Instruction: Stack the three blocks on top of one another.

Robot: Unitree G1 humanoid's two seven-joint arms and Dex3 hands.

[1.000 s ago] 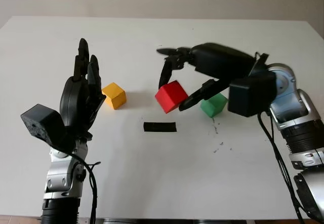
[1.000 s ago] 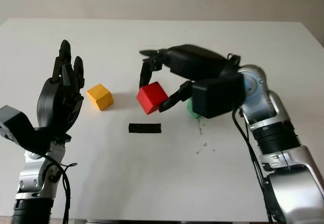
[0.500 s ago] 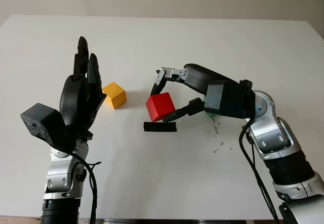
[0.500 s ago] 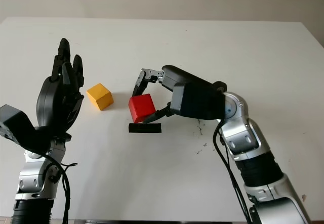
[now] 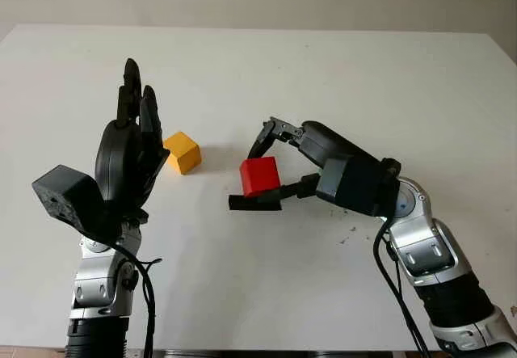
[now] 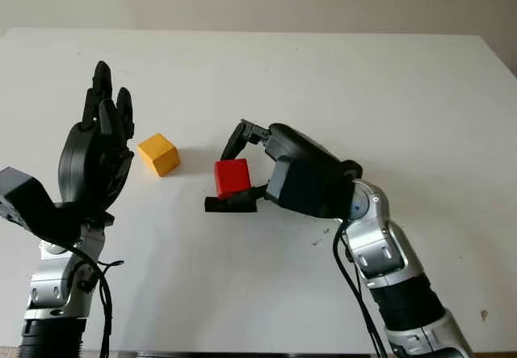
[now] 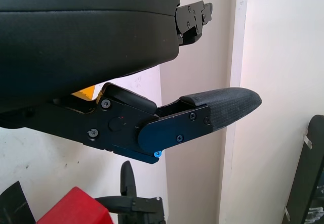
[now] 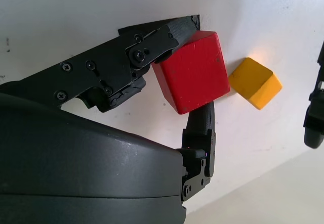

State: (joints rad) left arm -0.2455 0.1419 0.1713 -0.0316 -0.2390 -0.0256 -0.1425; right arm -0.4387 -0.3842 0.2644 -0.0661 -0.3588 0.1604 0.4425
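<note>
The red block is held between the fingers of the right hand, one finger at its far side and one at its near side, as the right wrist view also shows. The block sits directly above a black strip on the white table; I cannot tell if its bottom face already touches the strip or the table. The yellow block stands on the table well beyond the fingertips of this hand, toward the left hand. The left hand is raised upright just beside the yellow block, open and holding nothing.

I judge that the step in hand is to place the red block as the base of the stack, on the marked strip. The task is then at its beginning, since no block lies on another one.

The next move calls for setting the block flat on the mark and releasing it without pushing it aside. After this, another block must be fetched and set squarely on the red one.
</note>
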